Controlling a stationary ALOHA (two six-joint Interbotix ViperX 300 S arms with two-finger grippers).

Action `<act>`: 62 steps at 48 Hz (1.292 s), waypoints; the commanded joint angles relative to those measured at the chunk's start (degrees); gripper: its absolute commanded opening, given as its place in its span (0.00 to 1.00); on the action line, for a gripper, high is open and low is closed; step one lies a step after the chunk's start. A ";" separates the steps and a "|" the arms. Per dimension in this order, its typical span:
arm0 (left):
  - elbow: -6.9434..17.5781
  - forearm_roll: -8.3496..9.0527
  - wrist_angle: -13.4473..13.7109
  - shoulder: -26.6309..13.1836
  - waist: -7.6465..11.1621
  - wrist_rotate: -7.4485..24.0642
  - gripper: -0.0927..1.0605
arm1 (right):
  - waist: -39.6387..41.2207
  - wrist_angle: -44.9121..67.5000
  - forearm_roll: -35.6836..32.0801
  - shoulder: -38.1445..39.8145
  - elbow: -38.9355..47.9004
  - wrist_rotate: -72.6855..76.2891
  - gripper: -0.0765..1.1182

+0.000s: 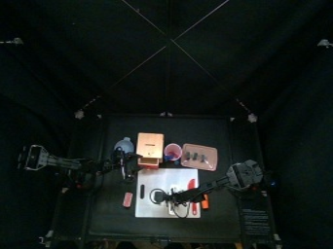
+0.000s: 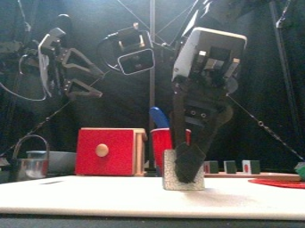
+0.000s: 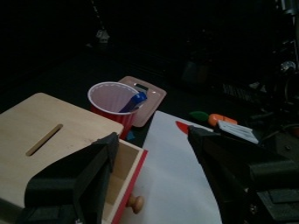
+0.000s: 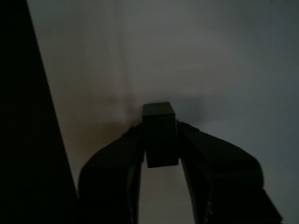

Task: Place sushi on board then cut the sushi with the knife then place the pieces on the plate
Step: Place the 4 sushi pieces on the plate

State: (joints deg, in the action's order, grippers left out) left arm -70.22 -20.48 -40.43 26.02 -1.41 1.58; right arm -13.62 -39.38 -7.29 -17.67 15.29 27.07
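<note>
Sushi piece (image 4: 160, 133) gripped between right jaws, low on white board (image 4: 140, 52); left jaws spread wide above wooden box (image 3: 47, 140).

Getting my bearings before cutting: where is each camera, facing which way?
Top: high overhead, facing down at the white board; both arms show.
Front: table edge, looking level; right gripper on the sushi.
Left wrist: faces wooden box and red cup; left gripper open.
Right wrist: faces board; jaws clamp sushi.
Front and right wrist share the sushi.

Red cup (image 2: 159, 148) half behind right gripper (image 2: 187, 162)
</note>
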 commanded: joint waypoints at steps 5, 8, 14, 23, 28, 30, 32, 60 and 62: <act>0.35 0.09 -0.26 0.09 0.00 0.18 0.92 | 3.87 -9.23 0.70 10.72 3.60 1.23 0.48; 0.18 0.09 -0.26 0.00 -0.09 0.18 0.92 | 5.19 -10.90 0.35 13.71 6.06 4.04 0.48; -0.18 0.35 -0.26 0.09 -0.09 0.18 0.92 | 7.82 -11.16 -0.62 20.39 13.62 12.66 0.48; -0.18 1.49 -0.26 0.09 0.00 0.26 0.92 | 11.07 -11.51 -1.05 30.32 28.65 27.95 0.48; -0.18 2.37 -0.26 0.09 -0.18 0.35 0.92 | 13.54 -10.81 -2.11 34.54 34.37 36.04 0.48; -0.26 2.72 -0.26 0.09 -0.18 0.26 0.92 | 14.33 -10.28 -2.99 36.04 35.77 38.14 0.48; -0.26 2.99 -0.44 0.09 -0.26 0.26 0.92 | 15.56 -9.67 -4.57 37.71 37.18 39.46 0.48; -0.18 3.34 -0.44 0.09 0.09 0.18 0.92 | 42.10 5.19 -9.49 36.91 42.98 39.64 0.50; -0.18 3.43 -0.44 0.09 0.09 0.18 0.92 | 42.10 5.54 -9.23 36.56 43.07 39.64 0.51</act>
State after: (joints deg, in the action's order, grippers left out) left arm -71.19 -17.31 -40.43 25.93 -1.41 1.76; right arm 28.13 -35.42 -16.88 18.90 58.62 66.62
